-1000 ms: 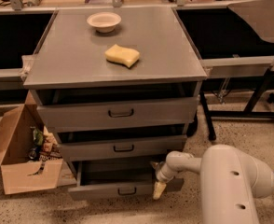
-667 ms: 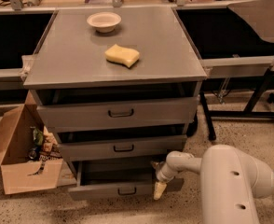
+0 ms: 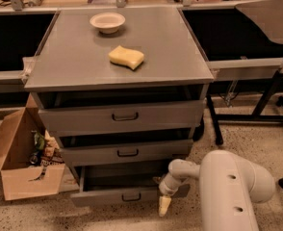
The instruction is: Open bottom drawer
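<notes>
Bottom drawer | part-way out, at 6 o'clock of middle drawer | pincer at 3 o'clock of handle, apart from it; wide open, nothing visibly held | risk: arm nudges the front, skewing or reclosing it.

No legible text, label, brand, number or sign anywhere in view. Dark marking on front face of cardboard box: shape only, illegible. Colourful packets inside box: print present, too small to read. Claw: low, at right end of bottom drawer front, pointing down toward floor; contact with drawer front unclear; no marking readable on it.
</notes>
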`<state>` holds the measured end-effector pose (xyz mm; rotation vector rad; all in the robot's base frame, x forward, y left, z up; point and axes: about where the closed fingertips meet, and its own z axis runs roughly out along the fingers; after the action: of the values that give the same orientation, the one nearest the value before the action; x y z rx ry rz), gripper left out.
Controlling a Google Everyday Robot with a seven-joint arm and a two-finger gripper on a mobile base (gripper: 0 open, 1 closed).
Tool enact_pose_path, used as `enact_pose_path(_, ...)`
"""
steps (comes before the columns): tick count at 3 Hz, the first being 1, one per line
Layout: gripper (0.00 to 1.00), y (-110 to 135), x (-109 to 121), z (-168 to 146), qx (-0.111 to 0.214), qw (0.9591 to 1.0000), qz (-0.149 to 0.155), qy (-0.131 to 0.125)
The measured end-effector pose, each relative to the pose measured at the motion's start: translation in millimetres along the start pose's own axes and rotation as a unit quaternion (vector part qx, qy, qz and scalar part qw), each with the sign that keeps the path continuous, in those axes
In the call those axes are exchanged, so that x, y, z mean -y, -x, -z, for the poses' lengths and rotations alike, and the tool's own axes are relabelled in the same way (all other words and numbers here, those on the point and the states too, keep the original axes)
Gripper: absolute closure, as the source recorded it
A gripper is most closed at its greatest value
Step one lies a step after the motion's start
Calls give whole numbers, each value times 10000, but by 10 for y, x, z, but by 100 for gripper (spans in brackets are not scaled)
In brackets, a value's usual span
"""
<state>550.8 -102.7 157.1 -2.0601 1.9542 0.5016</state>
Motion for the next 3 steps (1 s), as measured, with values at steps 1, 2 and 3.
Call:
enact_pose_path(1,26,63,-306,100,-183,9998,20,75)
enact_pose_path(2,50,161,-732,157,-264,9995,0,150)
enact_pose_path(3,80,182,-914,148,-177,9996,-101,220)
